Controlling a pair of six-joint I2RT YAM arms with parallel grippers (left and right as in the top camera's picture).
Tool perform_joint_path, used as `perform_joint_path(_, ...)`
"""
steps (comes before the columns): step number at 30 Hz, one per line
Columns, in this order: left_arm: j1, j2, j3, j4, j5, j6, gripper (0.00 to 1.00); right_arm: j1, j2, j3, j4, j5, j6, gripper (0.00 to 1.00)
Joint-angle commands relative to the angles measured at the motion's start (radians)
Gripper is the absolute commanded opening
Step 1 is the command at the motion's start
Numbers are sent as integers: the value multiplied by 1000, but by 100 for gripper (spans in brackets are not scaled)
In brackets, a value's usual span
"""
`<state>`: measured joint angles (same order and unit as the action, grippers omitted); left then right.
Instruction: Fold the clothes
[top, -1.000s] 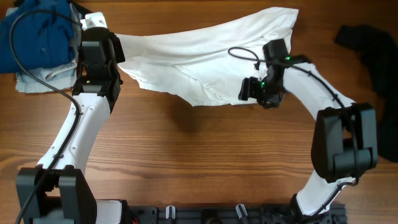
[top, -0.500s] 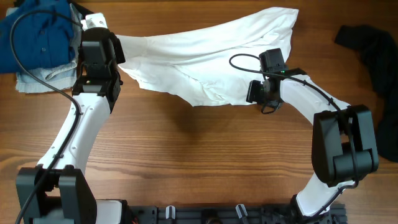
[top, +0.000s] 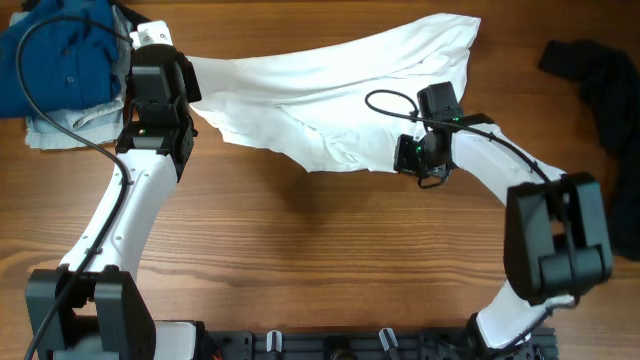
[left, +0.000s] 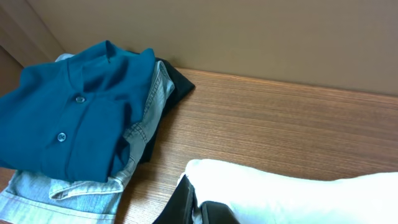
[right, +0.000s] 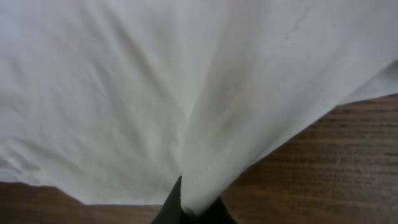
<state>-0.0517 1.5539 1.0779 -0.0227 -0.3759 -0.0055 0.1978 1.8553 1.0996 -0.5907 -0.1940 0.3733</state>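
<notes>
Between the two hands, on the wooden table (top: 300, 250), a white garment (top: 330, 90) lies spread in loose folds. Just beyond the left hand (left: 198, 208), on its left, sits a stack: a blue cardigan (left: 62, 118) on top of denim (left: 81, 186). Well off to the right hand's (right: 189, 208) outer side lies a black garment (top: 600, 90). Both hands are clenched on the white cloth, the left pinching a corner and the right an edge fold.

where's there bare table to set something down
The bare wood in front of the white garment, between the left arm and right arm, is free. Crowded: the folded pile far left, the black garment far right, the white garment along the back.
</notes>
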Motion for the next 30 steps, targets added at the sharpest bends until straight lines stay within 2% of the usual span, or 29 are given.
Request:
perform_joint_path(1, -3, -2, 3, 3, 4, -10, 4, 3, -171, -5, -3, 3, -8, 4)
perform_joint_path(8, -3, -5, 3, 4, -4, -10, 4, -35, -436, 29, -67, 112, -33, 4)
perform_joint_path(16, -3, -12, 4, 9, -4, -10, 4, -109, -481, 54, -82, 117, -86, 4)
perform_joint_path(20, -3, -122, 40, 10, -26, -9, 4, -161, -489, 207, -107, 119, -129, 4)
perform_joint_path(26, -33, -446, 75, 12, -25, -9, 4, -258, -492, 581, -207, 119, -216, 4)
perform_joint_path(30, -43, -644, 76, 74, -12, 2, 4, -303, -492, 812, -308, 120, -243, 4)
